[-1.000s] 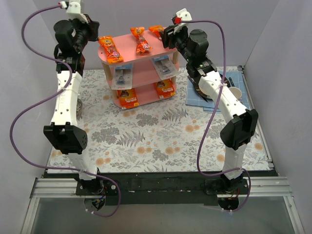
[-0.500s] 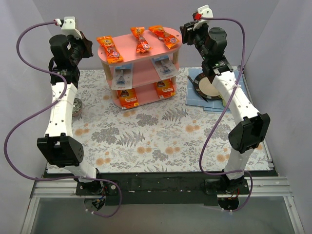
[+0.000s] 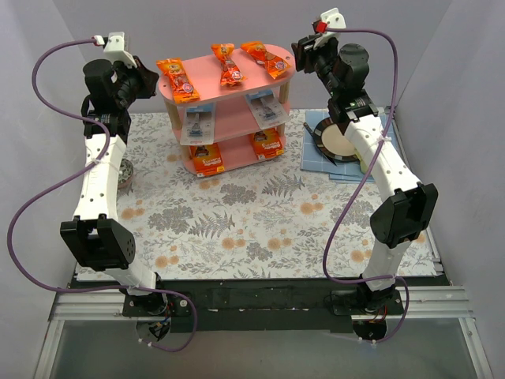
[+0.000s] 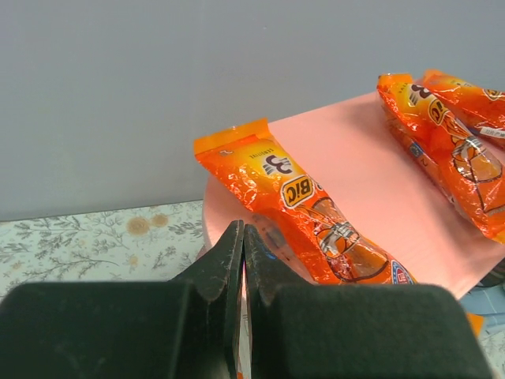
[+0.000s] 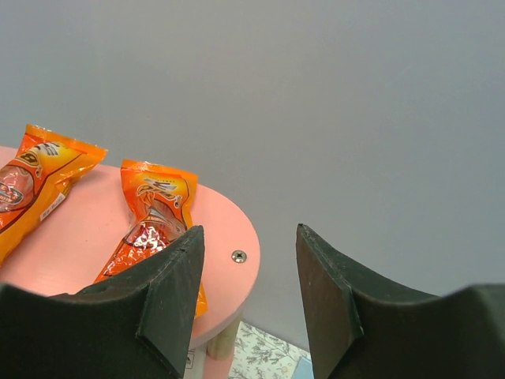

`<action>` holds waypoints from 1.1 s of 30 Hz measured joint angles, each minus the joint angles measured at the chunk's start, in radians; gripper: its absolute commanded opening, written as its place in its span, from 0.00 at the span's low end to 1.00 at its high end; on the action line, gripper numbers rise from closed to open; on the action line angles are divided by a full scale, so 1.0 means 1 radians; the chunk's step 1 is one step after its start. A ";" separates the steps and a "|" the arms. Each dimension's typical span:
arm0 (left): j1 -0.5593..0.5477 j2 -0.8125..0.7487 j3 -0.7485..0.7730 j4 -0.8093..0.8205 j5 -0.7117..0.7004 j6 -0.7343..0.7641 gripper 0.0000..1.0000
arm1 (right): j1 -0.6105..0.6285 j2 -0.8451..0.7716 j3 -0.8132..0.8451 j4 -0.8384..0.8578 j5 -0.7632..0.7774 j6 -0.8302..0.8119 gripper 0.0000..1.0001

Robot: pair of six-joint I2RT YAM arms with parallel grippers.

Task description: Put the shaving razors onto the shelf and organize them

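On top board of shelf (image 3: pixel 203 73), three orange bags (image 3: pixel 229 67) are lying. Left gripper (image 4: pixel 243 235) is hovering at left end, closed tight, empty; right gripper (image 5: pixel 248 237) at right end, half open, empty. Risk: arm swinging inward, knocking edge bags off.

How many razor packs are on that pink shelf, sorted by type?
Long orange bags, top board: 3
Clear blister packs, middle board: 2
Flat orange cards, bottom board: 2
Total on the shelf: 7
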 measured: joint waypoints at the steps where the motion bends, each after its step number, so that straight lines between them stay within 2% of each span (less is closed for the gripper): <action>1: -0.003 0.000 0.000 0.000 0.005 -0.007 0.00 | -0.001 0.000 0.000 0.000 0.000 0.000 0.58; 17: -0.041 -0.006 -0.090 0.024 0.041 -0.061 0.00 | -0.011 0.000 0.000 0.000 0.000 -0.003 0.58; 33: -0.085 -0.007 -0.092 0.028 0.047 -0.077 0.00 | -0.014 0.009 0.000 0.000 0.000 -0.014 0.58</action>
